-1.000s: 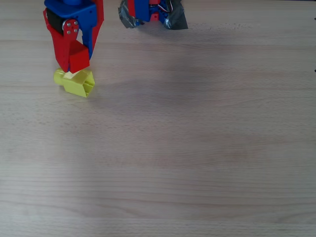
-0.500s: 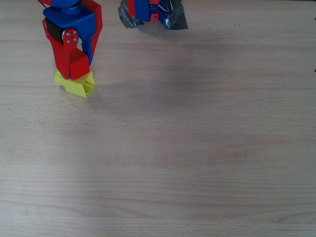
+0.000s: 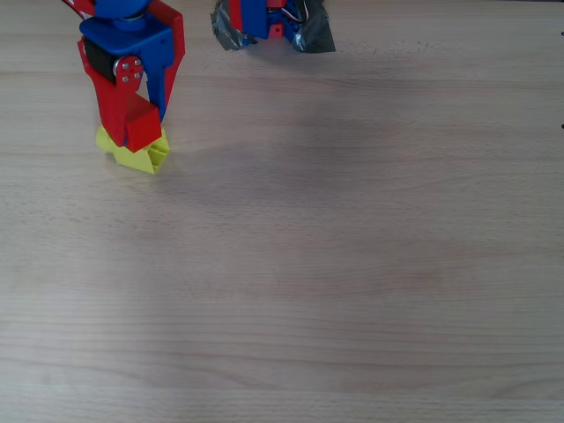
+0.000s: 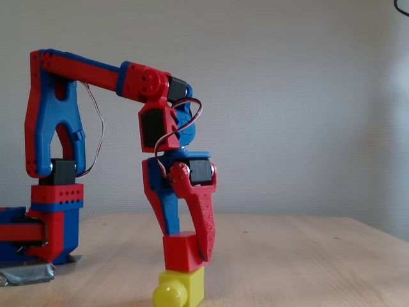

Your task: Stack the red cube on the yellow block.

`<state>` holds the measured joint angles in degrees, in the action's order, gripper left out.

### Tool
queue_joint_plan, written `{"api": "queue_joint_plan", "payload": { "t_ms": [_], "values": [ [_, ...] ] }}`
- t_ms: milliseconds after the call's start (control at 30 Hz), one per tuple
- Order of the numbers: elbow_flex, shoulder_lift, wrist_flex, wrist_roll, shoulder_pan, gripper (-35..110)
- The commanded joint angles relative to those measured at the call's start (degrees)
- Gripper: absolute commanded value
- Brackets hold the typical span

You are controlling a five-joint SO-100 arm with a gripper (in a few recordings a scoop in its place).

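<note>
- Table [image 4: 307, 256]: pale wood. Everything of interest sits at the yellow block, which lies toward the arm's side in the overhead view.
- Gripper [image 4: 186, 246]: it hangs straight over the yellow block, fingers clamped on the red cube, one on each side.
- Yellow block [image 4: 185, 286]: it rests on the table with its round stub [image 4: 169, 295] facing the fixed camera.
- Red cube [image 4: 182, 251]: its underside appears to rest on the block's top, though the fixed view cannot rule out a thin gap.
- In the overhead view the cube [image 3: 141, 129] looks turned relative to the block [image 3: 145, 157]. Square it up if you can.
- Release: open slowly and lift straight up, so neither finger drags the cube off.
</note>
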<state>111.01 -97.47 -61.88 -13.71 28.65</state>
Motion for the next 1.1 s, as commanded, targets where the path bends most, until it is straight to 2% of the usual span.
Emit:
{"api": "queue_joint_plan", "payload": {
  "t_ms": [0,633,1067],
  "values": [
    [-3.4,-2.3,-1.8,-0.6,0.4,19],
    [-4.0,-4.4,-4.0,-2.1,-1.1,25],
    [-10.7,-7.3,-9.1,-2.8,-2.5,26]
  ]
}}
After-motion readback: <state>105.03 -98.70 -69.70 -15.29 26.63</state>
